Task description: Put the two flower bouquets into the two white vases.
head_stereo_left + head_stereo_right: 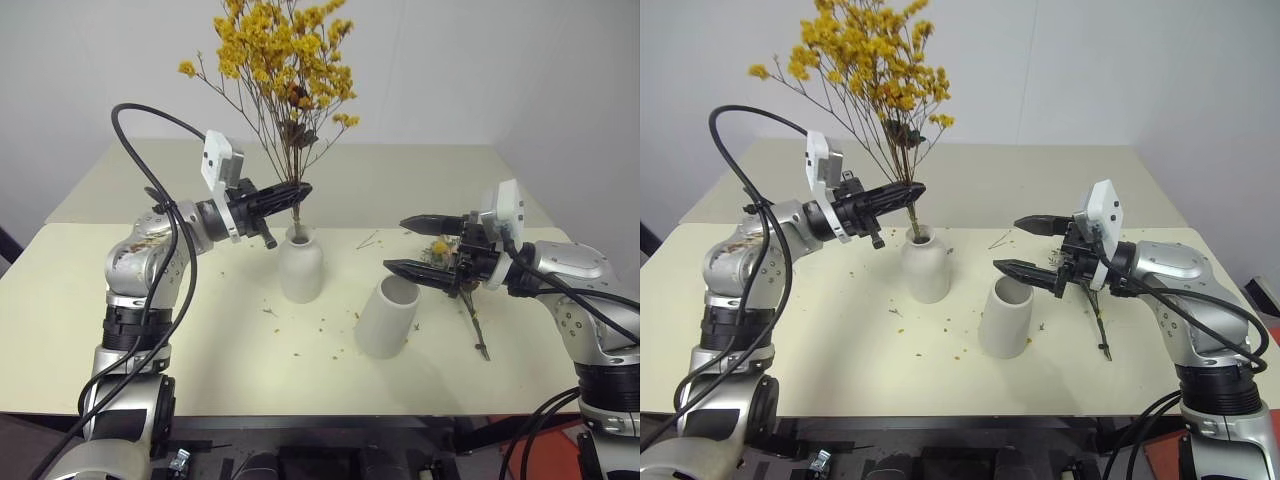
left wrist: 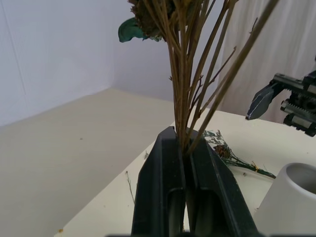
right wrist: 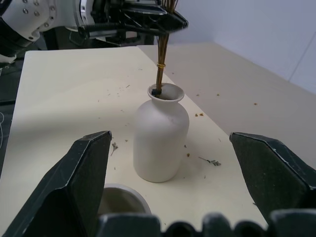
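Left eye view shows the left gripper [image 1: 298,191] clamped on the brown stems of the bushy bouquet of tiny mustard-yellow blossoms [image 1: 283,55] at upper centre of the frame, with the stem ends reaching down into the narrow flared neck of the rounded, bottle-shaped matte white ceramic vase [image 1: 300,264] standing at centre on the cream table [image 1: 200,340]. Right of centre, the right gripper [image 1: 400,247] hangs with its two black fingers spread wide and nothing between them, just above and beside the wider plain white cylinder vase [image 1: 388,316]. Behind that gripper, the smaller grey-green sprig with one yellow ball flower [image 1: 441,249] lies flat on the table.
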`<state>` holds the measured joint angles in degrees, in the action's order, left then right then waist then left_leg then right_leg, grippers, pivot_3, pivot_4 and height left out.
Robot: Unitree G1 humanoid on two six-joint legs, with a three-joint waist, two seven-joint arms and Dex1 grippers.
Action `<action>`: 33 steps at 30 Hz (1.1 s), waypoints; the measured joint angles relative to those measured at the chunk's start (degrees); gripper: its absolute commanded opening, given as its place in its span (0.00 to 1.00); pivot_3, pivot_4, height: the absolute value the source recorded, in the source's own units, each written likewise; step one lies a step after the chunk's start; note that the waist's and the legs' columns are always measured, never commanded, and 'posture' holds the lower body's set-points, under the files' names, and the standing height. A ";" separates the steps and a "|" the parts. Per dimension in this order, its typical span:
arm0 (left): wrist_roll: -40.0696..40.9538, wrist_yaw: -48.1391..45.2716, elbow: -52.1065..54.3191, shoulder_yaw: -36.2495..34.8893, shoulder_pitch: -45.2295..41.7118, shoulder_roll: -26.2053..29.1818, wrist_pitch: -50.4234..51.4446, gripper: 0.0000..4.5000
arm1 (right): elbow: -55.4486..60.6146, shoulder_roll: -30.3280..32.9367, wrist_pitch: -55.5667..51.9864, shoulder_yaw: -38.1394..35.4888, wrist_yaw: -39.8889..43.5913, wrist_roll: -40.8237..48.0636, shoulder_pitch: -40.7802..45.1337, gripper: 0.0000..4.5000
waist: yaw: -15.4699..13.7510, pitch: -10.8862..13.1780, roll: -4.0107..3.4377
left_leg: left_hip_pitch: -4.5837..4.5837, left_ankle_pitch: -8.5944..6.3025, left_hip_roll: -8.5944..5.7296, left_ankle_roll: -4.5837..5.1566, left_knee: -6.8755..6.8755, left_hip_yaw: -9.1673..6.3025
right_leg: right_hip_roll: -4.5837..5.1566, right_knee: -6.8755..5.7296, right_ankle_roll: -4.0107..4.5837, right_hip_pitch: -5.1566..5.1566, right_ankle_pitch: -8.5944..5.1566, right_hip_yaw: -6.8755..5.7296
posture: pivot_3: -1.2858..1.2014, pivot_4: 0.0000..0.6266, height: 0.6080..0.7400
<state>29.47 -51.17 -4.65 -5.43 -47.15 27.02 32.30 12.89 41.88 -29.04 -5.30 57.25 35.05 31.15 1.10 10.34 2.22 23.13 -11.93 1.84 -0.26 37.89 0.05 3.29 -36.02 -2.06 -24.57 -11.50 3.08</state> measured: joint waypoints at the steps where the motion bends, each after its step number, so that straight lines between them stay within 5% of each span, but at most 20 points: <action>1: -0.37 0.47 -0.55 0.01 0.04 -0.21 -0.27 0.00 | 0.13 0.00 0.00 0.00 0.00 0.01 0.00 1.00 | 0.00 0.00 0.00 | 0.00 0.00 0.00 0.00 0.00 0.00 | 0.00 0.00 -0.01 0.00 -0.01 0.00 | 0.52 0.24 1.00; 12: -2.40 1.53 -2.43 1.59 2.61 -1.09 -1.94 0.00 | 0.56 0.00 -0.03 -0.21 -0.47 0.05 -0.45 1.00 | -0.01 0.00 0.00 | 0.01 0.00 0.01 0.00 0.00 0.00 | 0.00 0.01 -0.02 0.00 -0.01 0.00 | 0.52 0.24 1.00; 26: -2.01 2.27 1.95 2.55 4.72 -0.18 0.75 0.96 | 1.28 0.00 -0.16 -0.43 -1.10 0.20 -0.69 1.00 | 0.05 0.00 0.00 | 0.02 0.00 0.02 0.00 0.00 0.00 | 0.00 0.03 -0.05 0.00 -0.03 0.00 | 0.52 0.24 1.00; 33: 1.04 2.11 12.21 -0.77 12.36 8.74 6.64 0.99 | 1.79 0.65 -0.37 -1.98 -1.08 0.79 -1.94 1.00 | 0.39 0.00 0.00 | -0.01 0.00 0.04 0.00 0.00 0.00 | 0.00 0.01 -0.23 0.00 -0.15 0.00 | 0.52 0.24 1.00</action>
<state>30.52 -49.05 7.56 -6.20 -34.79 35.76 38.95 14.69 42.52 -29.41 -7.28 56.17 35.84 29.20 1.49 10.34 2.22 23.12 -11.93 1.88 -0.26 37.88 0.05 3.29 -36.02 -2.30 -24.58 -11.65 3.08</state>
